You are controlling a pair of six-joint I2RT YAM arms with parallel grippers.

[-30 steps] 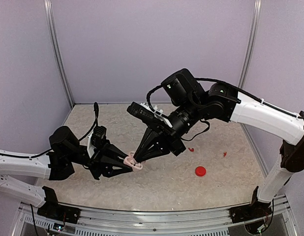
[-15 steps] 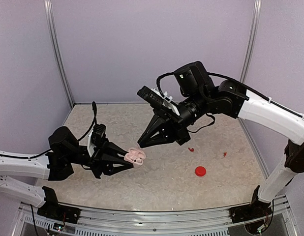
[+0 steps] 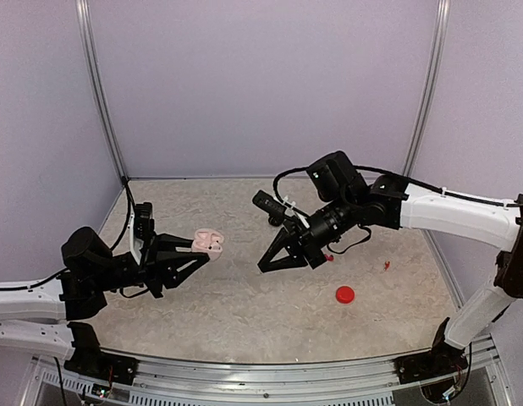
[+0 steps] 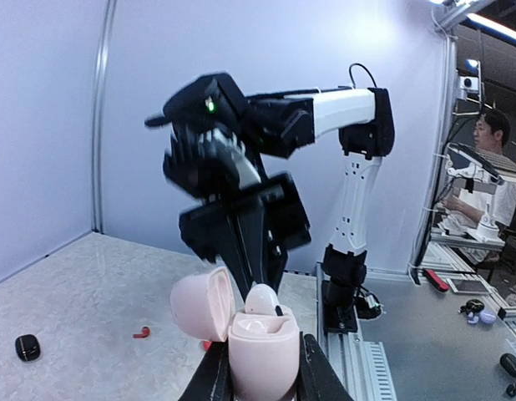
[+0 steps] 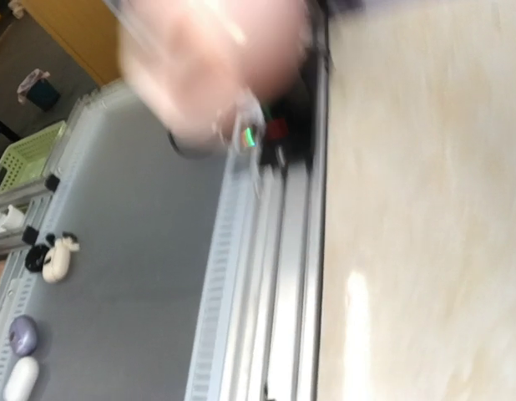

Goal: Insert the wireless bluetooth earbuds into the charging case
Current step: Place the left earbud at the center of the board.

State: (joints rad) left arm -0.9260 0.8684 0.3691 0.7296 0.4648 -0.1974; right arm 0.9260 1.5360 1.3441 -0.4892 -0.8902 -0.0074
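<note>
Around the table (image 3: 244, 317) we see pale lilac walls (image 3: 261, 85) with metal posts in the corners. The tabletop is a beige, marbled slab, and a ribbed metal rail (image 3: 270, 381) runs along its near edge. Past that edge the wrist views show a grey surface (image 5: 116, 292), a green basket (image 5: 24, 154) and a person (image 4: 483, 167) seated at a desk. The right wrist view is badly smeared, and we cannot tell what the pink blur at its top is.

The right arm (image 3: 448, 207) reaches in from the right, high over the middle of the table. The left arm (image 3: 84, 271) stretches in from the left. The right gripper (image 3: 266, 264) tapers to a closed point above the table, and we see nothing between its fingers. The left gripper (image 3: 196, 248) is clamped on the case (image 3: 209, 243), its fingers (image 4: 215, 380) pinching the pink body from both sides. The case is held up off the table with its lid swung open. The two grippers are well apart.

A red disc (image 3: 344, 294) lies on the table right of centre, and a small black thing (image 4: 27, 347) lies further off. A whitish earbud (image 4: 262, 299) sits in the case, its top poking out. A red earbud (image 3: 328, 256) lies on the table near the right gripper, and a second red earbud (image 3: 387, 265) lies further right.
</note>
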